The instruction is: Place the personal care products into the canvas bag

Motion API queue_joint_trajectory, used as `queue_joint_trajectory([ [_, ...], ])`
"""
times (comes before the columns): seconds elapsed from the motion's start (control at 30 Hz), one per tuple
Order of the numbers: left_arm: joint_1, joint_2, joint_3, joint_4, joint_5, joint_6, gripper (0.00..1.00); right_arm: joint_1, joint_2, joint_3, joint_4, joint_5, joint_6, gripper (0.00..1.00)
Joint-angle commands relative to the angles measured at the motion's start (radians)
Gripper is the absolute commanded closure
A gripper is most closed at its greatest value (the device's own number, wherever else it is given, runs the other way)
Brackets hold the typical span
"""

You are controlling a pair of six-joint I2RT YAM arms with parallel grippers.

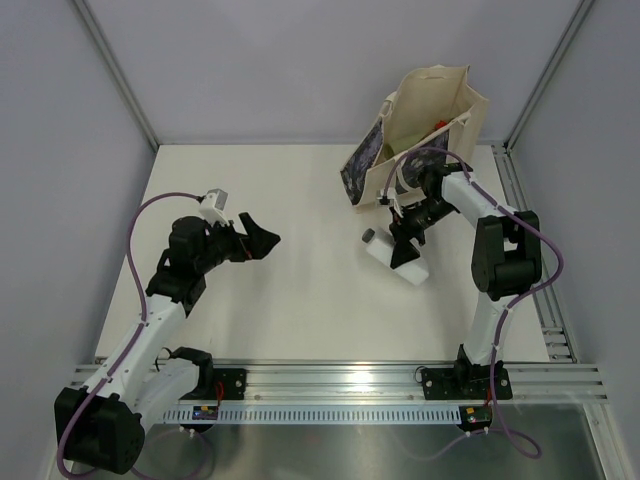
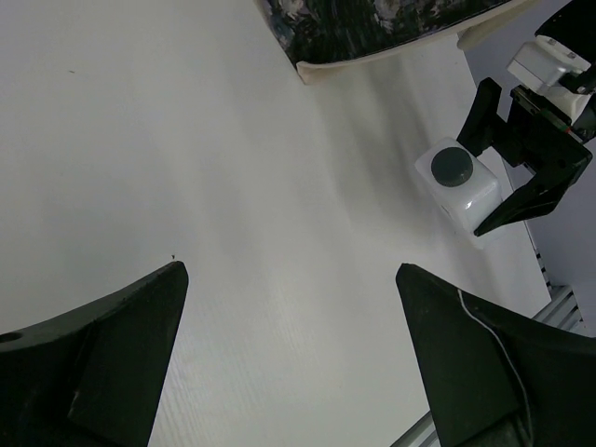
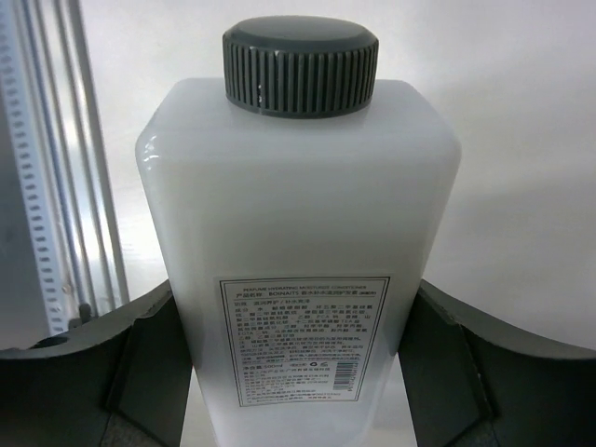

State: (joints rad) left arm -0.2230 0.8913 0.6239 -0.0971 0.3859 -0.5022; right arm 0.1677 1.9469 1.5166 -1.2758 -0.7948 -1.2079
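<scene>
A white translucent bottle (image 1: 392, 260) with a grey ribbed cap is held up off the table in front of the canvas bag (image 1: 455, 100). My right gripper (image 1: 409, 238) straddles it, a finger pressed against each side, as the right wrist view shows around the bottle (image 3: 298, 205). The left wrist view shows the bottle (image 2: 461, 191) cap-on with the right gripper (image 2: 510, 158) over it. The bag stands upright and open, and something red (image 1: 440, 125) shows inside. My left gripper (image 1: 258, 240) is open and empty over bare table, well left of the bottle. The other bottles are out of view.
The bag's dark patterned side panel (image 1: 362, 165) faces the table's middle and shows at the top of the left wrist view (image 2: 372, 28). A metal rail (image 1: 530, 250) runs along the right edge. Grey walls close the back and sides.
</scene>
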Motion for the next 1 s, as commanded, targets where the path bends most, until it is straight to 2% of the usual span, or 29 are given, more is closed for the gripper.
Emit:
queue_joint_trajectory([
  [0.0, 0.005, -0.002, 0.014, 0.073, 0.034, -0.019, 0.01, 0.009, -0.063, 0.037, -0.200, -0.297, -0.010, 1.00],
  [0.17, 0.005, 0.006, 0.023, 0.079, 0.038, -0.029, 0.01, 0.009, -0.105, 0.100, -0.347, -0.486, -0.088, 1.00],
  [0.3, 0.005, 0.018, 0.037, 0.074, 0.039, -0.030, 0.01, 0.009, -0.154, 0.209, -0.355, -0.590, -0.003, 1.00],
  [0.47, 0.005, 0.029, 0.057, 0.063, 0.041, -0.029, 0.01, 0.009, -0.158, 0.480, -0.297, -0.673, 0.192, 1.00],
  [0.53, 0.005, 0.029, 0.060, 0.062, 0.041, -0.029, 0.01, 0.009, -0.167, 0.551, -0.171, -0.650, 0.435, 1.00],
  [0.57, 0.005, 0.028, 0.060, 0.062, 0.041, -0.030, 0.01, 0.007, -0.181, 0.548, 0.071, -0.618, 0.558, 1.00],
  [0.6, 0.005, 0.029, 0.059, 0.060, 0.042, -0.032, 0.01, 0.009, -0.203, 0.530, 0.234, -0.572, 0.845, 1.00],
  [0.63, 0.005, 0.026, 0.059, 0.060, 0.042, -0.033, 0.01, -0.002, -0.250, 0.463, 0.385, -0.495, 0.975, 1.00],
  [0.67, 0.005, 0.026, 0.057, 0.062, 0.042, -0.035, 0.01, -0.016, -0.270, 0.427, 0.669, -0.469, 1.075, 1.00],
  [0.7, 0.005, 0.023, 0.057, 0.060, 0.042, -0.035, 0.01, -0.029, -0.276, 0.407, 0.797, -0.446, 1.269, 1.00],
  [0.77, 0.007, 0.020, 0.057, 0.054, 0.042, -0.039, 0.01, -0.068, -0.240, 0.465, 0.933, -0.354, 1.367, 1.00],
  [0.8, 0.007, 0.017, 0.056, 0.048, 0.042, -0.039, 0.01, -0.079, -0.191, 0.505, 0.937, -0.310, 1.405, 1.00],
  [0.87, 0.008, 0.006, 0.054, 0.042, 0.036, -0.039, 0.01, -0.106, -0.154, 0.586, 0.993, -0.143, 1.449, 1.00],
  [0.9, 0.008, 0.002, 0.054, 0.039, 0.034, -0.039, 0.01, -0.114, -0.141, 0.594, 1.022, -0.071, 1.493, 1.00],
  [0.93, 0.008, -0.006, 0.053, 0.036, 0.030, -0.039, 0.01, -0.120, -0.132, 0.590, 1.050, 0.075, 1.513, 1.00],
  [0.97, 0.008, -0.009, 0.053, 0.033, 0.027, -0.038, 0.01, -0.123, -0.129, 0.580, 1.128, 0.133, 1.527, 1.00],
])
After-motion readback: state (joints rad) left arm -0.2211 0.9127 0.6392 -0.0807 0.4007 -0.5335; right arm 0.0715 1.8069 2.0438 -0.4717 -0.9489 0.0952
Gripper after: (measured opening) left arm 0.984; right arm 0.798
